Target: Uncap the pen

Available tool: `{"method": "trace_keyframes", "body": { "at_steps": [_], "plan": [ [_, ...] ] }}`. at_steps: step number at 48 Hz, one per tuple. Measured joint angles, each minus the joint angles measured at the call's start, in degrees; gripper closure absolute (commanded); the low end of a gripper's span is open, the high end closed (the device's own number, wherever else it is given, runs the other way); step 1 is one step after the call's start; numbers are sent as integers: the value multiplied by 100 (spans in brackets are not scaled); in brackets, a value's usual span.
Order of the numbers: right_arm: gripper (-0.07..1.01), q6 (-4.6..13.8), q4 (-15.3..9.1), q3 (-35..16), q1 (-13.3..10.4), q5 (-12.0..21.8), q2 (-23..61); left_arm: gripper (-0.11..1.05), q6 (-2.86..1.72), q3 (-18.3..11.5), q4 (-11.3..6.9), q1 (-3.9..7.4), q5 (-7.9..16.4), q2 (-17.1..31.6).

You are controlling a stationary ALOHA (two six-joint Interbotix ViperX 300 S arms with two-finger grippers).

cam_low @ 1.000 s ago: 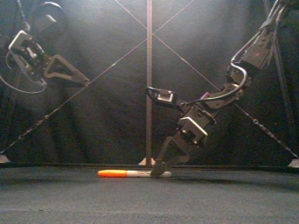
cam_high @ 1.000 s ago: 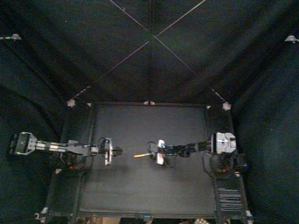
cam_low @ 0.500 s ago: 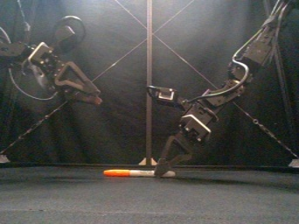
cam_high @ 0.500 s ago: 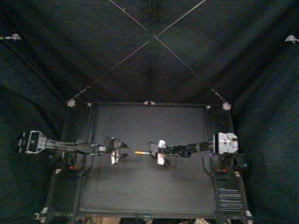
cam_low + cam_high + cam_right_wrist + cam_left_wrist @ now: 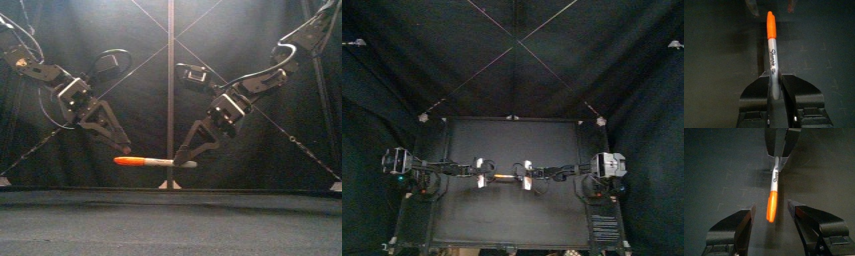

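The pen (image 5: 154,161) hangs level above the table, its orange cap (image 5: 131,160) toward the left and its grey barrel (image 5: 174,162) toward the right. My right gripper (image 5: 186,159) is shut on the barrel's end, as the right wrist view shows with the barrel (image 5: 772,55) rising from the closed jaws (image 5: 775,82) and the cap (image 5: 770,20) at the far end. My left gripper (image 5: 118,145) is open just above the cap. In the left wrist view the cap (image 5: 770,208) lies between its spread jaws (image 5: 771,209) without touching them. From above, the pen (image 5: 502,178) spans the gap between both grippers.
The black table (image 5: 509,215) lies bare below the pen. The right gripper (image 5: 781,140) fills the far end of the left wrist view.
My right gripper closed on the pen's barrel and lifted it off the table. The left arm swung down and inward to the cap, and its jaws opened wide.
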Motion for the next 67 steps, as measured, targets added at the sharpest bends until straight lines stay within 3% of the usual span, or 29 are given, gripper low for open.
{"method": "trace_keyframes", "body": {
  "at_steps": [7,9,12,15,17,27,36,38,46,64,67],
  "plan": [
    [44,0,0,0,44,0,0,6,-9,-114,44,0,62,202],
    [44,0,0,0,44,0,0,6,18,-132,53,0,88,246],
    [44,0,-9,0,44,0,0,6,-18,-149,53,-9,141,299],
    [44,9,-9,9,44,0,-9,6,9,-167,62,-18,211,334],
    [44,9,-9,9,44,9,-9,6,-9,-167,53,-26,264,343],
    [44,0,-9,9,44,0,-9,9,0,-176,62,-35,352,352],
    [44,0,-9,9,44,0,-9,26,-9,-193,70,-35,360,360],
    [44,9,9,0,35,9,-9,30,18,-193,88,-35,360,369],
    [44,-18,-9,9,35,9,-9,45,26,-220,202,-53,352,431],
    [44,0,79,422,26,-105,-387,48,18,-220,325,-26,308,343],
    [44,44,141,633,26,-97,-527,48,9,-88,325,-9,360,290]
  ]
}}
